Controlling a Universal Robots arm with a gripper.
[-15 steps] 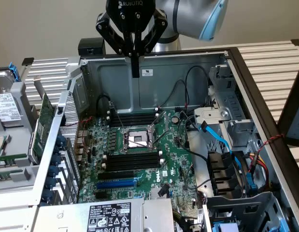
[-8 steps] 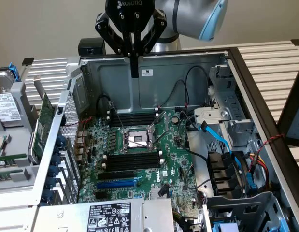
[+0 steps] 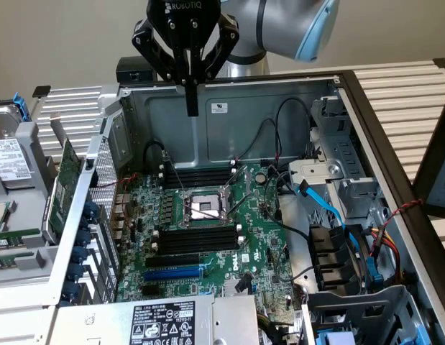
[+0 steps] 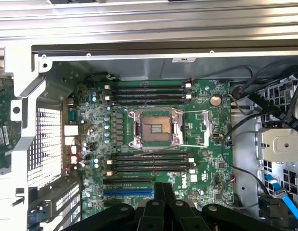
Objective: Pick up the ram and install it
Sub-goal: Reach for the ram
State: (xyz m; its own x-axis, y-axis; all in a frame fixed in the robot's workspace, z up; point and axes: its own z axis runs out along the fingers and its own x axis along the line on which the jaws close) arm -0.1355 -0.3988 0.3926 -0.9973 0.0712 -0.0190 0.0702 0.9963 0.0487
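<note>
My gripper [image 3: 192, 109] hangs shut above the open computer case, over its back wall, with nothing visible between its fingers. In the wrist view the gripper [image 4: 163, 186] points down toward the motherboard [image 4: 201, 120], above the front bank of black memory slots [image 4: 151, 162]. That front bank [image 3: 197, 237] and the back bank [image 3: 197, 175] [image 4: 146, 94] look empty. I cannot pick out the ram with certainty. A green board with a white label [image 4: 0, 130] stands outside the case's left wall [image 3: 64, 188]; it looks like the larger expansion card.
The open processor socket [image 3: 204, 208] sits between the two slot banks. Black cables [image 3: 280, 126] and a blue cable [image 3: 326, 205] run at the exterior view's right, by the drive cage [image 3: 344, 194]. A power supply [image 3: 161, 322] lies at the front. A hard drive [image 3: 10, 158] lies outside at the left.
</note>
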